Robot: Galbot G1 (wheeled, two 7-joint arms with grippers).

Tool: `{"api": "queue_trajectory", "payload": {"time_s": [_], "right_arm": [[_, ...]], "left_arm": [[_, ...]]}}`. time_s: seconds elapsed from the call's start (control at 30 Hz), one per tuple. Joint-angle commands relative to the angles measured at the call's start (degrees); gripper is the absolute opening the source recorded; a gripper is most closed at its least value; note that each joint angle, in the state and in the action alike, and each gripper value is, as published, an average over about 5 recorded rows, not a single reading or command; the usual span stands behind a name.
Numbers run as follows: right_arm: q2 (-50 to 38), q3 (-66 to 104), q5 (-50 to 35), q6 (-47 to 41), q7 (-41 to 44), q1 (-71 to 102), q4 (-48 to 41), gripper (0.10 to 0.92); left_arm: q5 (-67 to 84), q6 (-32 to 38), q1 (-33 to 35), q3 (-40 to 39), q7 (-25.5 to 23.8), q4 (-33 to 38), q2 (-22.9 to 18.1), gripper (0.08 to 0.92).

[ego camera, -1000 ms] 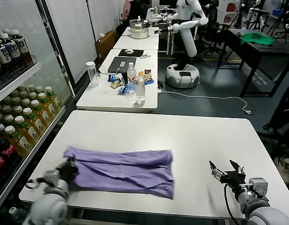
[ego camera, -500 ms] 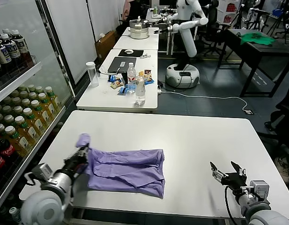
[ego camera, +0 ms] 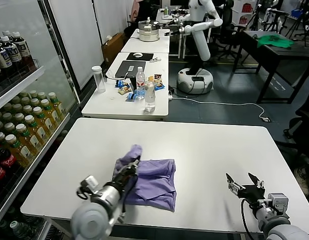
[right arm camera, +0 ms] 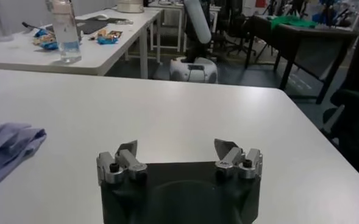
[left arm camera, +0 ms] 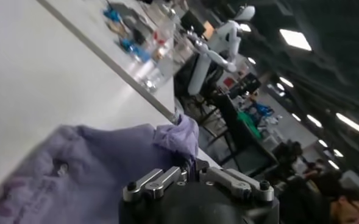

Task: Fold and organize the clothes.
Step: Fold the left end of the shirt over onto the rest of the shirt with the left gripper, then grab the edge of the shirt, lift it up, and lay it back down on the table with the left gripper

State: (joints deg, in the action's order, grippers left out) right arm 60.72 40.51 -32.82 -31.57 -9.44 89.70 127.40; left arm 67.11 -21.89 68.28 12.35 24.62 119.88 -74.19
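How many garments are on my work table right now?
1: a lavender T-shirt bunched near the table's front edge, left of centre, its lifted edge pinched in the left hand. Nothing else shows; its folds could hide something.

No legible text, brand, number or sign is found in any view, except the Coca-Cola brand on the red-labelled shelf bottles. Labels on the other shelf bottles [ego camera: 24, 132] are too small to read.

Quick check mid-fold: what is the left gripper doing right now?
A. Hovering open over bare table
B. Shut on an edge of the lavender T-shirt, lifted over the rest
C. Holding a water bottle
B: the left gripper pinches a raised edge of the thin lavender T-shirt above its folded part.
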Motion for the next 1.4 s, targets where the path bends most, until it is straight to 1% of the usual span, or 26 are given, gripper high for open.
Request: {"api": "queue_trajectory", "payload": {"time_s": [0.03, 0.13, 0.2, 0.33, 0.5, 0.6, 0.67, 0.8, 0.9, 0.97, 1.07, 1.23, 1.4], "right_arm": [[-0.09, -0.03, 0.02, 0.05, 0.05, -0.06, -0.58, 0.823], [-0.32, -0.09, -0.06, 0.1, 0.09, -0.46, -1.12, 0.823], [-0.49, -0.17, -0.1, 0.13, 0.1, -0.78, -1.53, 0.823], [-0.56, -0.43, -0.12, 0.16, 0.1, -1.3, -2.03, 0.823], [-0.34, -0.68, -0.09, 0.24, 0.16, -1.63, -2.51, 0.823], [-0.15, -0.85, -0.03, 0.35, 0.19, -1.88, -2.81, 0.823], [0.02, -1.02, 0.02, 0.37, 0.2, -2.1, -2.87, 0.823], [0.19, -1.4, 0.19, 0.38, 0.2, -2.54, -2.93, 0.823], [0.32, -1.64, 0.4, 0.39, 0.21, -2.71, -2.98, 0.823], [0.5, -1.76, 0.58, 0.38, 0.21, -2.72, -2.97, 0.823], [0.85, -1.93, 0.92, 0.38, 0.22, -2.61, -2.85, 0.823], [1.13, -1.85, 1.18, 0.34, 0.2, -2.25, -2.15, 0.823], [1.03, -1.21, 1.08, 0.32, 0.21, -1.62, -1.48, 0.823]], "left_arm": [[-3.8, -0.21, -5.53, -9.21, -1.38, -7.66, -6.03, 0.136], [-8.59, -1.25, -6.03, -10.58, -4.32, -7.87, -5.51, 0.149], [-11.92, -1.7, -6.16, -11.48, -6.22, -7.77, -4.95, 0.185], [-18.07, -1.64, -5.99, -12.09, -8.39, -8.17, -3.99, 0.296], [-21.96, -0.68, -3.48, -9.42, -9.8, -3.56, -1.76, 0.443], [-25.46, 0.95, -1.69, -6.23, -8.63, -1.06, 0.09, 0.529], [-32.67, 2.79, -0.36, -4.08, -7.04, -1.08, 1.6, 0.59], [-49.31, 7.47, 2.92, -0.64, -4.22, -4.79, 5.14, 0.702], [-55.99, 7.73, 5.22, 0.13, -3.12, -7.9, 7.13, 0.78], [-57.86, 6.6, 6.41, -0.27, -2.91, -8.97, 7.67, 0.809], [-57.61, 3.43, 7.36, -1.52, -2.91, -9.58, 7.15, 0.821], [-50.58, -1.68, 7.45, -3.28, -2.53, -8.99, 5.51, 0.823], [-45.77, -4.88, 7.15, -3.54, -0.3, -8.79, 4.24, 0.823]]}}
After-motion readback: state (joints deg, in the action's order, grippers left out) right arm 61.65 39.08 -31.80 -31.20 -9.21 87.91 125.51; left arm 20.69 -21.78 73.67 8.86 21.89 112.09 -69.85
